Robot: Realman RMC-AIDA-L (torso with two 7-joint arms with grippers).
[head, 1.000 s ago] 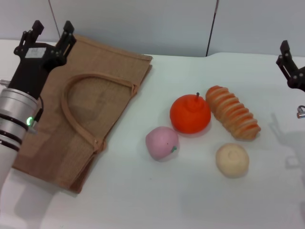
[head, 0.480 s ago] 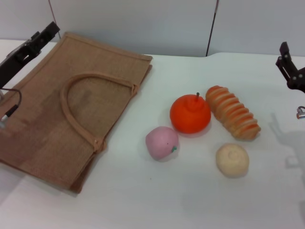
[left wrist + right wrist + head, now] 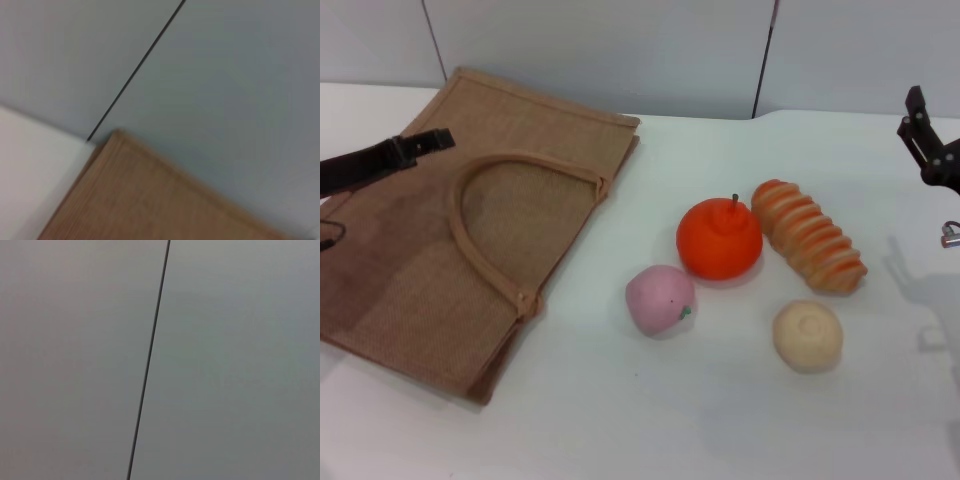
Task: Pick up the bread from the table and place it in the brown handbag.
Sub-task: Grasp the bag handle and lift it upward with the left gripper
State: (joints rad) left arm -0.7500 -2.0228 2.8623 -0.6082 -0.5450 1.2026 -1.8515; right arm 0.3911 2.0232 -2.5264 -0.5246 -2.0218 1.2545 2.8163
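The bread [image 3: 808, 236], a ridged orange-brown loaf, lies on the white table [image 3: 650, 420] right of centre, with nothing touching it. The brown handbag [image 3: 420, 290] lies flat at the left, one looped handle on top; the left wrist view shows only its far corner [image 3: 150, 200] against the wall. My left gripper [image 3: 430, 142] reaches in from the left edge as a dark bar, edge-on, over the bag's far-left part. At the right edge my right gripper [image 3: 923, 135] hangs above the table, well clear of the bread.
An orange fruit [image 3: 719, 238] sits right beside the bread on its left. A pink peach [image 3: 660, 299] and a round pale bun [image 3: 807, 335] lie nearer the front. A grey panelled wall [image 3: 225, 365] closes off the back of the table.
My left arm has swung from upright over the bag's far-left corner down toward the left edge, and now only a dark bar shows. The right arm and the food have stayed put.
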